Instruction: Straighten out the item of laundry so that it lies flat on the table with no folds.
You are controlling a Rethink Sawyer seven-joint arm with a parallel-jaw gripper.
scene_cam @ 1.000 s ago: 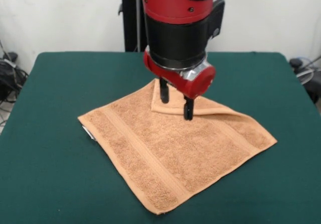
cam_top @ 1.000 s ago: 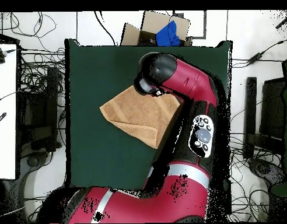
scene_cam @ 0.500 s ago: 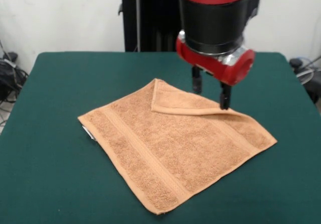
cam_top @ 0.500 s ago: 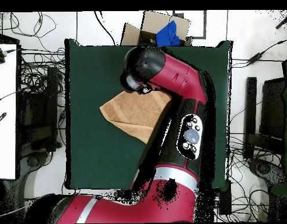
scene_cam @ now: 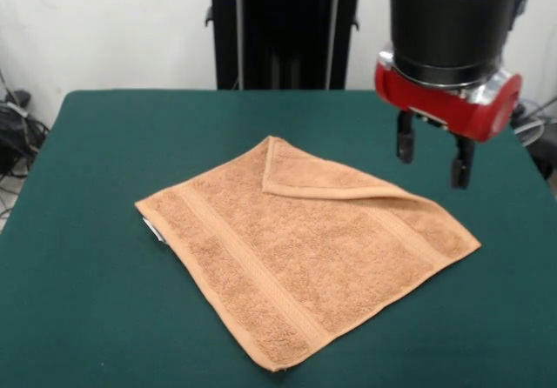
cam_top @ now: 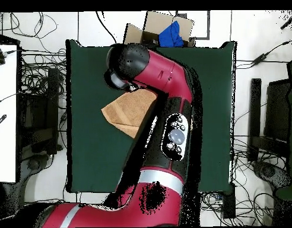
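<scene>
The orange-tan towel point(scene_cam: 305, 249) lies on the dark green table point(scene_cam: 96, 162), spread like a diamond. Its far corner point(scene_cam: 305, 175) is folded over onto the cloth as a narrow triangular flap. A small white tag point(scene_cam: 153, 229) shows at the left edge. My gripper point(scene_cam: 431, 162) hangs above the table to the right of the flap and above the towel's right corner. Its fingers point(scene_cam: 405, 142) are apart and hold nothing. In the overhead view the arm point(cam_top: 166, 89) covers much of the towel point(cam_top: 126, 111), and the gripper itself is hidden under the wrist.
The black pedestal point(scene_cam: 278, 27) stands behind the table's far edge. In the overhead view a cardboard box with blue cloth point(cam_top: 166, 32) lies beyond the table's top edge, and cables point(cam_top: 38, 89) lie on the floor at both sides.
The gripper has moved right and up in the front view, from over the folded flap to beside the towel's right corner. The towel has not moved; the fold stays.
</scene>
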